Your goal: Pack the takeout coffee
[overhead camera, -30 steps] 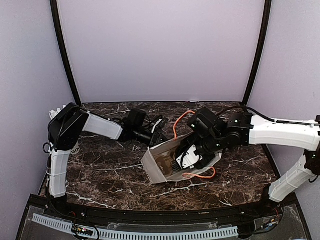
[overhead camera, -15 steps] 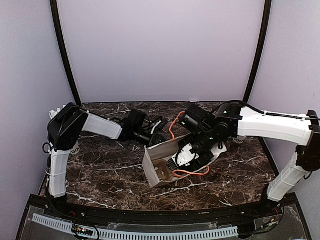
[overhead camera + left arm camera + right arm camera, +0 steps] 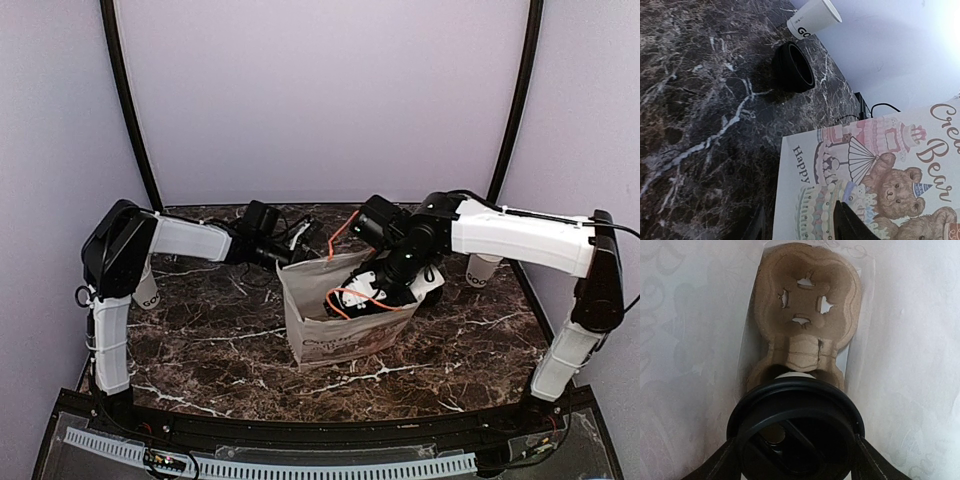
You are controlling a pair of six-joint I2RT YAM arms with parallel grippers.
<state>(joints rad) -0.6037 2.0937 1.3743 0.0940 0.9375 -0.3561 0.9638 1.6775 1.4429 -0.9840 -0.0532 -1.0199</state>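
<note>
Left arm (image 3: pixel 195 240): reaches low and nearly level from the left toward the paper bag (image 3: pixel 345 325).
Left gripper (image 3: pixel 290 250): at the bag's upper left rim. In the wrist view its fingers (image 3: pixel 847 225) stand apart on either side of the bag's edge, and I cannot tell whether they pinch it.
Room left of the bag: veined dark marble tabletop (image 3: pixel 220 340) lies open in front of the bag and to its left.
Bag: stands upright mid-table with its mouth open upward. It is white paper printed with teddy bears, with orange cord handles (image 3: pixel 350 300) drooping at the mouth.
Takeout coffee (image 3: pixel 795 410): inside the bag, with the round black lid uppermost, over the near socket of a moulded brown pulp carrier (image 3: pixel 807 295) on the bag's floor. The bag walls are close on both sides.
Right gripper (image 3: pixel 795 460): pointing down into the bag's mouth, fingers clamped on the coffee's lid rim.
Right arm (image 3: pixel 510 235): arches in from the right, wrist bent down over the bag.
Right of the bag: a loose black lid (image 3: pixel 792 67), and farther right a white paper cup (image 3: pixel 812 17).
</note>
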